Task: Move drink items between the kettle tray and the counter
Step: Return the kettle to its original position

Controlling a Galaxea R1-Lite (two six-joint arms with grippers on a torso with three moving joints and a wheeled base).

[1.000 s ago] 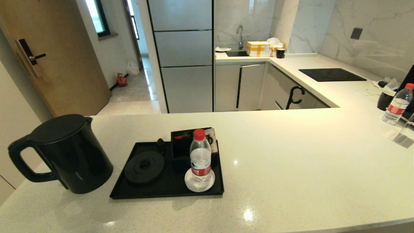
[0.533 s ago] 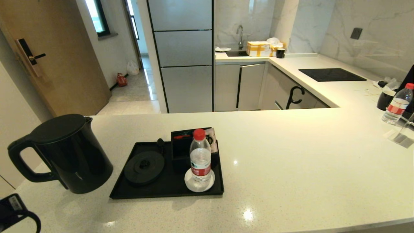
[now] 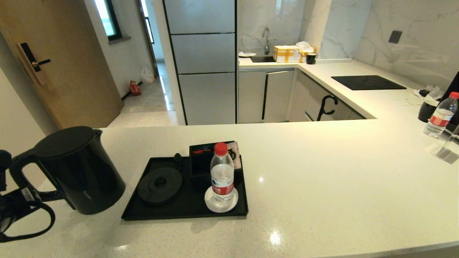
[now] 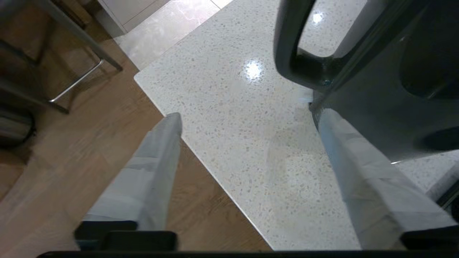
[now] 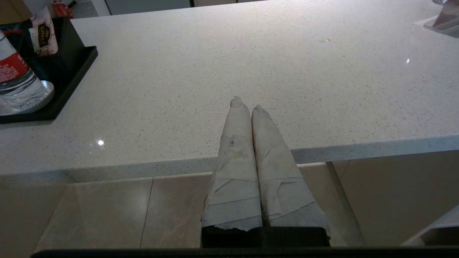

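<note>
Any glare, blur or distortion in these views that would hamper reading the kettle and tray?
Head view: small ceiling-light glints on the counter, none on the kettle or tray; straight edges bow slightly toward the frame borders. Left wrist view: one bright glint on the counter beside the kettle handle; the open left gripper looks soft. Right wrist view: sharp, two small glints only.

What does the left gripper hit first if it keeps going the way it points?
Likely the counter: the left gripper, jaws open, points down at bare stone near the corner. One finger sits close beside the kettle below its handle, so it may brush it; depth is unclear.
</note>
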